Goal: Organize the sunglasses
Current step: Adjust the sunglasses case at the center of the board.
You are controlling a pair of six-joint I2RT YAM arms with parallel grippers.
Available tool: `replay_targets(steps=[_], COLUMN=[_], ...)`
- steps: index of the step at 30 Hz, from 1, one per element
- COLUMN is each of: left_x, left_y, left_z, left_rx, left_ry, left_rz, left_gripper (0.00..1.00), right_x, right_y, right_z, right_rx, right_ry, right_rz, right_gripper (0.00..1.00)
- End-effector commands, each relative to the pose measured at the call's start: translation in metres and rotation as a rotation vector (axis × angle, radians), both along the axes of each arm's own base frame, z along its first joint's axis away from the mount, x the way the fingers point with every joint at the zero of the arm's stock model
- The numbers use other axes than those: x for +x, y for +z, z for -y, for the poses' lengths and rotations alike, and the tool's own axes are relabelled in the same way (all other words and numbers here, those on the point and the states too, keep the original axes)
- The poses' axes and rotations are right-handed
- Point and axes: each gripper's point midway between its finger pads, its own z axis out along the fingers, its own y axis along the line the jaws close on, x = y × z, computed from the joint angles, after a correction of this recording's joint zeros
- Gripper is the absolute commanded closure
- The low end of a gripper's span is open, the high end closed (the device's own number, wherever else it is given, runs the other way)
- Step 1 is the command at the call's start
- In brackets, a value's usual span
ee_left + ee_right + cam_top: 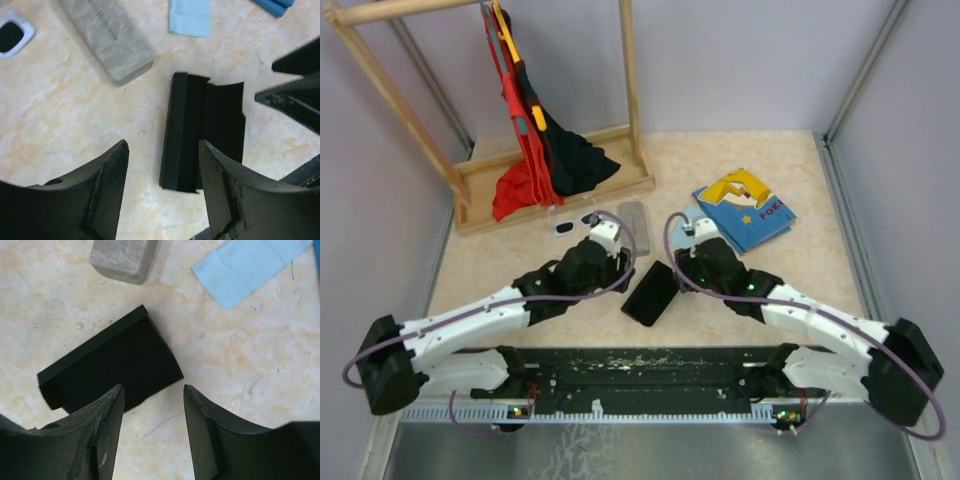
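Two arms reach from the near edge of the table [800,290] toward its middle. The left gripper [162,146] has its jaws wide apart and holds nothing. The right gripper [152,388] is also wide and empty. Both hang over the black case [650,292], which lies flat in the middle of the table, a little nearer than the fingers. Beyond it lies the grey case [634,220], and a cloth [250,270] lies to the right of that. The white sunglasses [574,223] sit further to the far left, just beside the grey case and in front of the rack [630,80]. No gripper touches them. A folded blue cloth with a yellow print lies toward the far right corner.

The main risk is probably the two grippers themselves. They are very near each other over one small case, and the dark tips of the right one already show at the edge of the left wrist view. If both descend together they may collide. The black case may also slide on the smooth table if only one finger pushes it. A reach for the white sunglasses could knock the grey case.

The wire-framed pair cannot be made out in any view. Whether the black case has something inside is not clear. The left wrist view cuts the white sunglasses at its corner.
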Motion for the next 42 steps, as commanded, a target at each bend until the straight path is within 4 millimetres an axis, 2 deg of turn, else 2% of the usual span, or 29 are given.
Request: replay_targets(steps=[1, 4, 7, 13, 17, 23, 26, 33, 39, 42], left_x=[-0.018, -0.029, -0.036, -0.041, -0.043, -0.043, -0.043, -0.041, -0.032, -0.027], left_y=[-0.014, -0.008, -0.001, 0.009, 0.008, 0.006, 0.006, 0.006, 0.012, 0.014], left_z=[-0.043, -0.061, -0.076, -0.087, -0.086, -0.086, -0.084, -0.075, -0.06, -0.051], left_rx=[-0.006, -0.056, -0.101, -0.126, -0.128, -0.136, -0.135, -0.138, -0.133, -0.125], left_ry=[0.124, 0.158, 0.188, 0.21, 0.206, 0.207, 0.203, 0.181, 0.156, 0.136], left_rz=[-0.063, -0.059, -0.044, -0.041, -0.051, -0.055, -0.057, -0.064, -0.049, -0.037], left_gripper=[0.36, 0.35, 0.35, 0.35, 0.35, 0.35, 0.35, 0.35, 0.35, 0.34], right_x=[0.043, 0.06, 0.067, 0.082, 0.087, 0.087, 0.086, 0.082, 0.078, 0.071], right_y=[0.018, -0.001, -0.018, -0.042, -0.049, -0.048, -0.051, -0.05, -0.047, -0.048], right_z=[-0.026, -0.034, -0.045, -0.056, -0.061, -0.068, -0.066, -0.056, -0.043, -0.051], right_rx=[-0.174, -0.223, -0.263, -0.308, -0.308, -0.274, -0.26, -0.189, -0.142, -0.118], right_ry=[0.2, 0.289, 0.381, 0.424, 0.432, 0.43, 0.391, 0.233, 0.013, 0.003], right_rz=[0.138, 0.084, 0.046, 0.001, -0.011, -0.03, -0.053, -0.082, -0.109, -0.11], right_gripper=[0.48, 0.49, 0.5, 0.54, 0.58, 0.74, 0.85, 1.0, 1.0, 1.0])
